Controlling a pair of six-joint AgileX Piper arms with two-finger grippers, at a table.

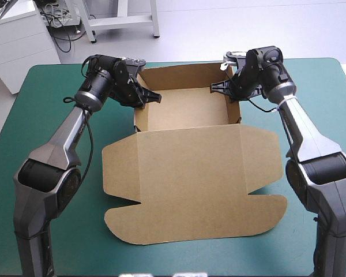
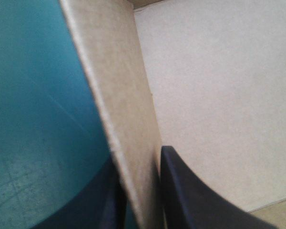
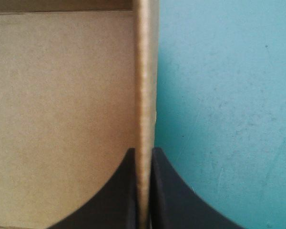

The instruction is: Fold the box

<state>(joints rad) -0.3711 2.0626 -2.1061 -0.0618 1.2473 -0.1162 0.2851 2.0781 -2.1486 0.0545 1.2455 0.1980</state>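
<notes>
Box (image 1: 187, 173) board sits in both pinches. The left gripper (image 2: 139, 167) has its black fingers (image 2: 200, 191) all but pressed together on the left side wall (image 2: 119, 95), one finger inside the tray (image 1: 184, 109) and one outside over the teal-green cover (image 2: 33, 119). The right gripper (image 3: 143, 151) pinches the right side wall (image 3: 145, 71) the same way. Both walls stand raised. The tray lies toward the tabletop's far edge, about midway between the left and right edges, with the lid (image 1: 190, 196) flat and open, reaching toward the near edge. The step in hand looks like setting the side walls. To do it well, both pinches should squeeze evenly and press straight down, so each wall seats square against the floor without dragging the tray sideways, and neither should let go until its wall stands unaided.
</notes>
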